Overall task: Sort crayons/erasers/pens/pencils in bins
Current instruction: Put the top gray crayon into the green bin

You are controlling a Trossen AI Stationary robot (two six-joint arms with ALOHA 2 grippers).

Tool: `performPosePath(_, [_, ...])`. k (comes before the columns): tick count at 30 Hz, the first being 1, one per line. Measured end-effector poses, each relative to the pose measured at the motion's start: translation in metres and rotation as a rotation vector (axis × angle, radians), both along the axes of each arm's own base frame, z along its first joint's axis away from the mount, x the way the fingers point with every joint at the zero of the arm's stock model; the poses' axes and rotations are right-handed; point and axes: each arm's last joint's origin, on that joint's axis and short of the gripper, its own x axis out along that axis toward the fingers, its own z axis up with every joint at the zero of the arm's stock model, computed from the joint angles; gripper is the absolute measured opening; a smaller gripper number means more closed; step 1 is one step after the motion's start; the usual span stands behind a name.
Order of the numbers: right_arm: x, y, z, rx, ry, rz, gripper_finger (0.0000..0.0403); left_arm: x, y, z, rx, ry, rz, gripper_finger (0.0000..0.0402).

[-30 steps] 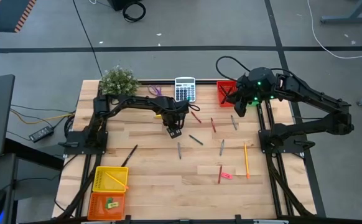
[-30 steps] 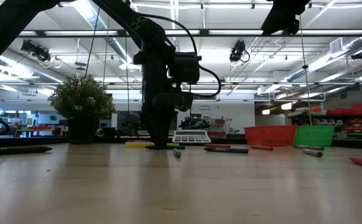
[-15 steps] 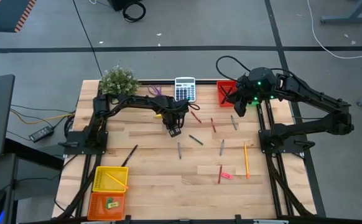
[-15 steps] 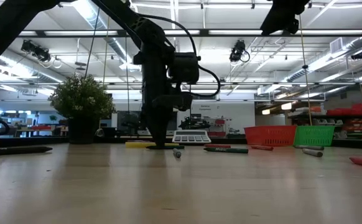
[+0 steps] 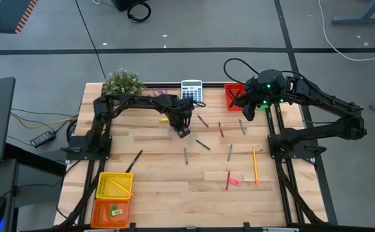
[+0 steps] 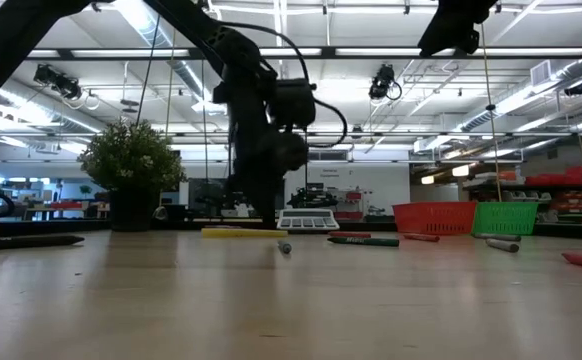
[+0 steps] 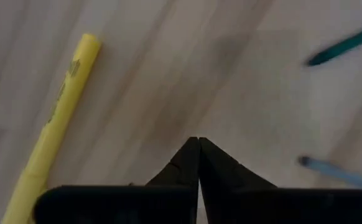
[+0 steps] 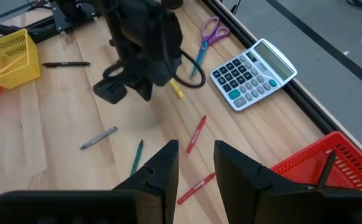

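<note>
Nearest the front edge of the counter [image 5: 174, 193], at its left corner, the orange bin [image 5: 111, 212] holds a green eraser [image 5: 116, 211], and the yellow bin [image 5: 113, 185] just behind it holds a pencil [image 5: 118, 187]. A black pen [image 5: 134, 160] lies a little behind the yellow bin. Toward the right front lie a pink eraser [image 5: 234, 182] touching a red crayon [image 5: 227, 180], and another pencil [image 5: 254, 165] just beside them.

Mid-counter are two grey-green crayons [image 5: 185, 155], a third [image 5: 230, 152] to the right, and a dark green stick [image 5: 202, 145] between them.

Behind these the left gripper [image 5: 182, 131] hangs over the counter with its jaws fully closed on nothing; its wrist view shows the fingertips [image 7: 198, 155] pressed together above bare wood. The yellow pen [image 7: 51, 124] lies flat on the counter just beside it, apart from the jaws. Two more red crayons [image 5: 202, 120] and [image 5: 220, 129] and a grey one [image 5: 242, 126] lie to the right.

Along the back edge stand a plant [image 5: 122, 84], purple scissors [image 8: 209, 29], a calculator [image 5: 191, 91] and the red bin [image 5: 233, 96]; the low view shows the green bin [image 6: 505, 218] next to the red one. The right gripper [image 8: 196, 155] hovers high near the red bin, jaws partly open and empty.
</note>
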Motion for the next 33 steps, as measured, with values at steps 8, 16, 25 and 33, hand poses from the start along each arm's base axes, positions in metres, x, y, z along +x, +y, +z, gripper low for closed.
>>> performPosePath(8, [0.0, 0.0, -0.001, 0.017, 0.002, -0.006, 0.0107, -0.004, 0.008, 0.044, -0.017, -0.18, 0.054, 0.0011])
performPosePath(16, [-0.02, 0.012, -0.02, 0.32, 0.236, -0.114, 0.0107, -0.011, 0.012, 0.065, -0.017, -0.231, 0.107, 0.0005])
performPosePath(25, [-0.024, 0.036, -0.035, 0.573, 0.385, -0.071, 0.0107, -0.013, 0.009, 0.074, -0.049, -0.271, 0.078, 0.0019])
performPosePath(33, [-0.005, 0.045, -0.045, 0.548, 0.469, -0.245, 0.0107, -0.015, 0.005, 0.08, -0.111, -0.293, 0.051, 0.0007])
